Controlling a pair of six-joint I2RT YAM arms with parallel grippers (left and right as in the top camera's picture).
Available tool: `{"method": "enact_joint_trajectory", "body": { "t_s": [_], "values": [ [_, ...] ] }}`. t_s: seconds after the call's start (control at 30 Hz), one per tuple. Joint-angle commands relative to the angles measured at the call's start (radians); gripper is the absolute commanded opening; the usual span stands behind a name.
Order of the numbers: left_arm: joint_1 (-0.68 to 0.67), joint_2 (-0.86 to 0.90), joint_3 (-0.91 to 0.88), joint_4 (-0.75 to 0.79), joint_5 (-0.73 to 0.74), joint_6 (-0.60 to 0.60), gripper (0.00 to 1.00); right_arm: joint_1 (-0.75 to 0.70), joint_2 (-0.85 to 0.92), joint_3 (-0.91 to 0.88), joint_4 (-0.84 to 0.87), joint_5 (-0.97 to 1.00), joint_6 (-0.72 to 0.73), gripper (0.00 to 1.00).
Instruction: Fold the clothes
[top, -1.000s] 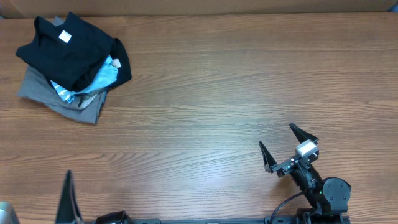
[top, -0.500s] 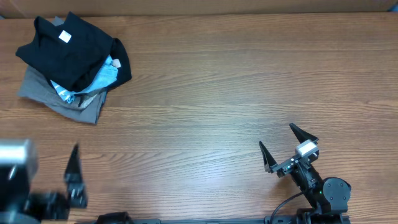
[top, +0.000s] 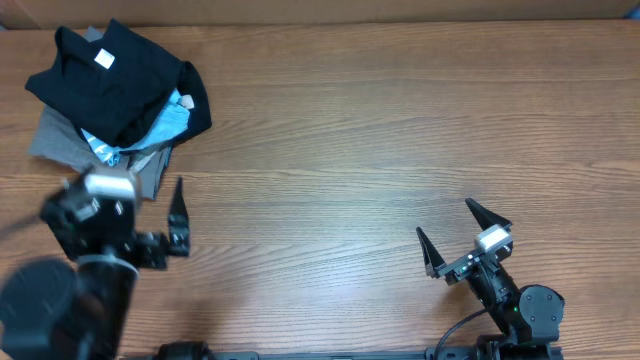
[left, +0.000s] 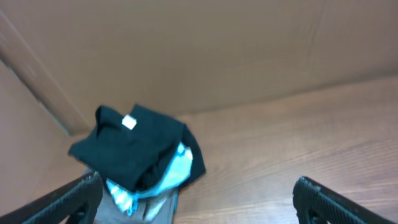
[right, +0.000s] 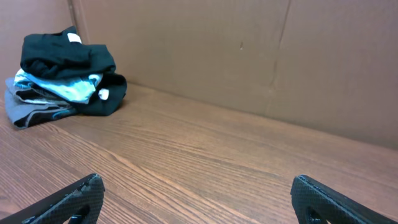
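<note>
Black cloth tops the heap: the black T-shirt (top: 120, 75) lies crumpled uppermost on the pile at the far left corner of the table (top: 380, 130), its small white neck label (top: 103, 59) facing up. Beneath it the light blue tee (top: 165, 122) pokes out on the right side, and the grey garment (top: 60, 145) sits at the bottom, spreading toward the near edge. All three are bunched rather than laid flat. My left tool (left: 198, 186) has its fingers wide apart with nothing between them, and its camera looks straight at the pile. From overhead I see one dark finger (top: 178, 212) just beside the near right corner of the grey garment. The wrist body covers part of that corner, but the tool is well above the pile and nothing touches the cloth. My right tool (top: 445, 220) sits at the near right of the table, well apart from the clothes, fingers spread and empty over bare wood. Its camera looks across the table to the pile, which lies against a brown cardboard wall (right: 249, 56).
</note>
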Motion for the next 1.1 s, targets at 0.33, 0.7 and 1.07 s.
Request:
{"method": "enact_joint_trajectory", "body": {
  "t_s": [0.33, 0.7, 1.07],
  "values": [
    [-0.006, -0.552, -0.761, 0.393, 0.057, 0.018, 1.00, -0.003, -0.011, -0.010, 0.003, -0.007, 0.005, 1.00],
    [-0.006, -0.582, -1.025, 0.615, 0.074, 0.018, 1.00, -0.003, -0.011, -0.010, 0.003, -0.007, 0.005, 1.00],
    [-0.006, -0.582, -1.134, 0.722, 0.074, -0.012, 1.00, -0.003, -0.011, -0.010, 0.003, -0.007, 0.005, 1.00]
  ]
}}
